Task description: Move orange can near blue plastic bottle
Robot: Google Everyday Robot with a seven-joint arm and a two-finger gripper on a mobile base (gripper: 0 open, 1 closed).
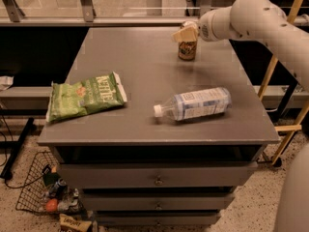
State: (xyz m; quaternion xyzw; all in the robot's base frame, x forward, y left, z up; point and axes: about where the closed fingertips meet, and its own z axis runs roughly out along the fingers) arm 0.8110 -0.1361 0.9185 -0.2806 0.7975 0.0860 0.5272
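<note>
My gripper (186, 33) is at the top of the orange can (187, 50), far right on the tabletop (140, 62). Open grey surface runs from there to the blue plastic bottle (195, 104), which lies on its side. The green chip bag (86, 99) lies well to the left.

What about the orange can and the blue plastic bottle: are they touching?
Apart. The camera view shows table surface between the orange can, under the hand, and the blue plastic bottle.
</note>
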